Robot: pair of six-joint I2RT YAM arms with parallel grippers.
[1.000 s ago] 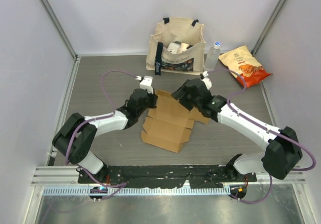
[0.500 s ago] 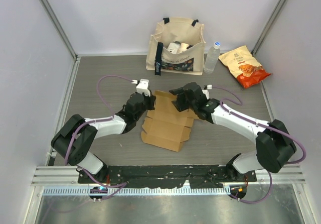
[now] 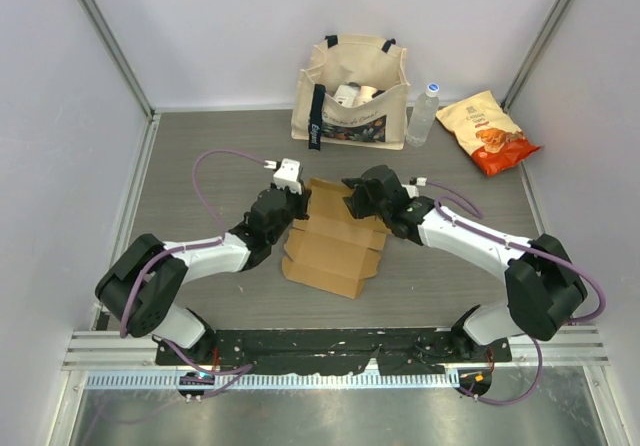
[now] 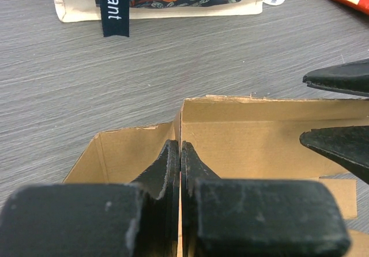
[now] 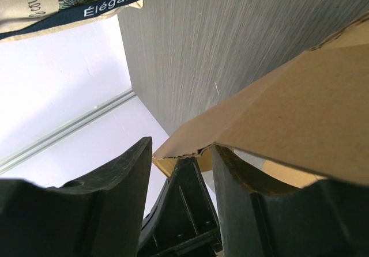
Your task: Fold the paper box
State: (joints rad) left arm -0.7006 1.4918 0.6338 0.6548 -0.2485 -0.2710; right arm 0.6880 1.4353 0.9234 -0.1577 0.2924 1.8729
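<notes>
The paper box [image 3: 335, 241] is plain brown cardboard, partly raised, lying mid-table. My left gripper [image 3: 298, 206] is at its back left corner; in the left wrist view [image 4: 180, 150] its jaws are shut on a thin upright wall of the box [image 4: 253, 136]. My right gripper [image 3: 352, 198] is at the back wall, jaws open. In the left wrist view its fingers [image 4: 340, 144] stand on either side of that wall's top edge. In the right wrist view [image 5: 181, 147] a cardboard flap [image 5: 288, 101] rests over the right fingertip.
A beige printed tote bag [image 3: 352, 91] stands at the back, with a clear bottle [image 3: 424, 114] and a yellow-orange snack packet [image 3: 487, 131] to its right. Grey walls close both sides. The bag's strap shows in the left wrist view [image 4: 112, 6].
My right gripper has moved lower onto the box's back wall. My left gripper has stayed almost in place at the box's wall. The box has drawn in a little.
</notes>
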